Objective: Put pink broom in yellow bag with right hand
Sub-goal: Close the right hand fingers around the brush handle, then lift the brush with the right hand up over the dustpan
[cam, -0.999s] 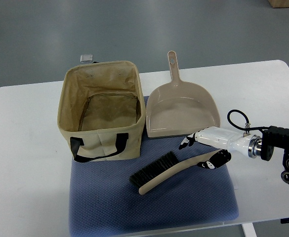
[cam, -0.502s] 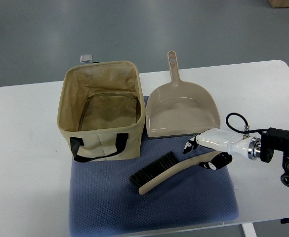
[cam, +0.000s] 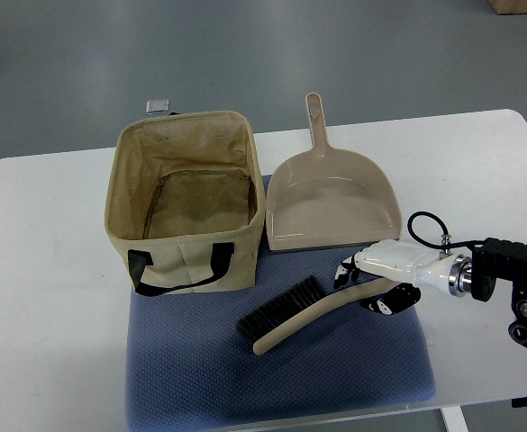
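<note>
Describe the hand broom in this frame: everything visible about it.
The broom is a small hand brush with a beige-pink, plastic-looking body and dark bristles along its upper-left edge. It lies flat and diagonal on the blue mat, head toward the lower left, handle running up to the right. The right hand covers the handle's end, fingers around it, though a firm grip cannot be confirmed. It sits in front of the dustpan and right of the bag, touching neither.

No legible txt, labels or nos. anywhere.
</note>
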